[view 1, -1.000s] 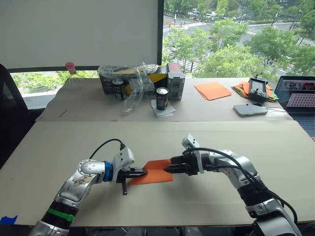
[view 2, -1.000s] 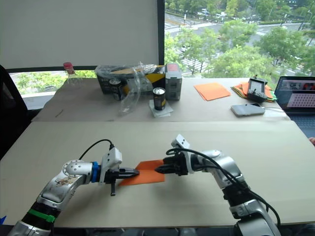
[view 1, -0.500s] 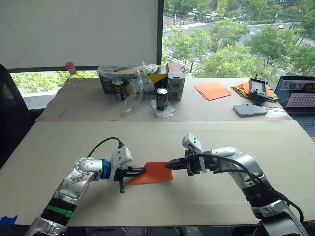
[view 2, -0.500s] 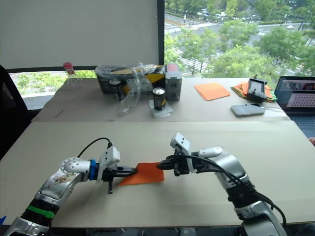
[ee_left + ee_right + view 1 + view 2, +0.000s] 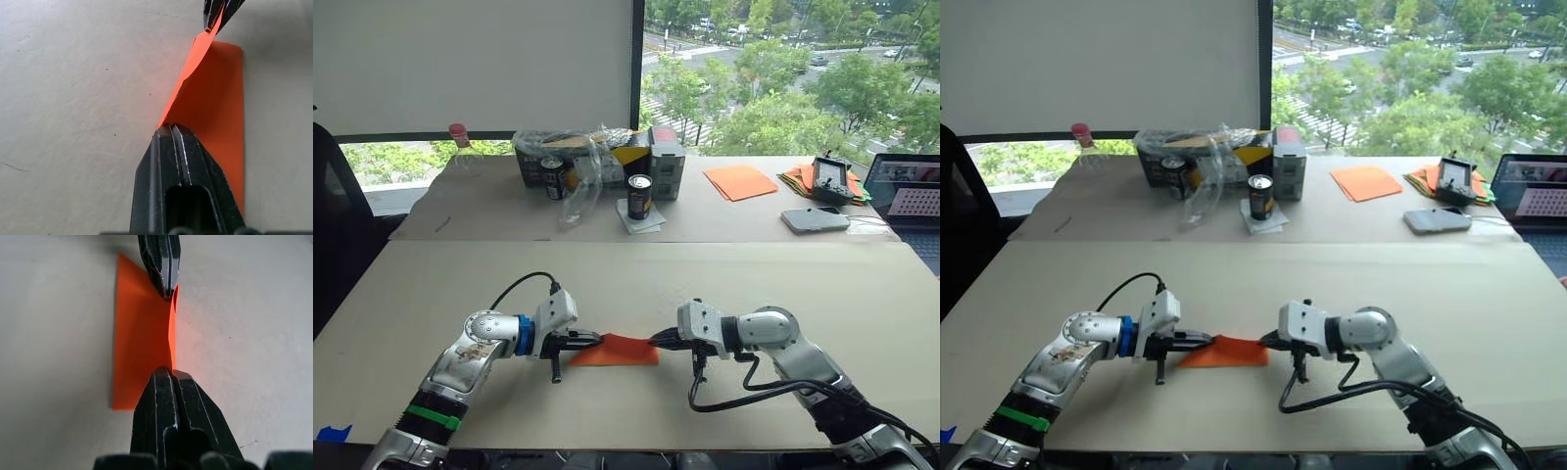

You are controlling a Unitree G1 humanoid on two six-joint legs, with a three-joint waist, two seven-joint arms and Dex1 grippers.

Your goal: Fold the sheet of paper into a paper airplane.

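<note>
Orange sheet of paper [image 5: 617, 350] on the near table [image 5: 636, 274], well in front of the can [image 5: 637, 197]. Left gripper [image 5: 597, 340] and right gripper [image 5: 655, 342] clenched on opposite ends, lifting one edge, probably to fold.

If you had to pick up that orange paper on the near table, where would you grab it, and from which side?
I'd pinch the sheet of paper at its two short ends, coming in low from either side, as the left gripper and right gripper do. One long edge stands raised off the table, so thin fingers can close on it.
</note>
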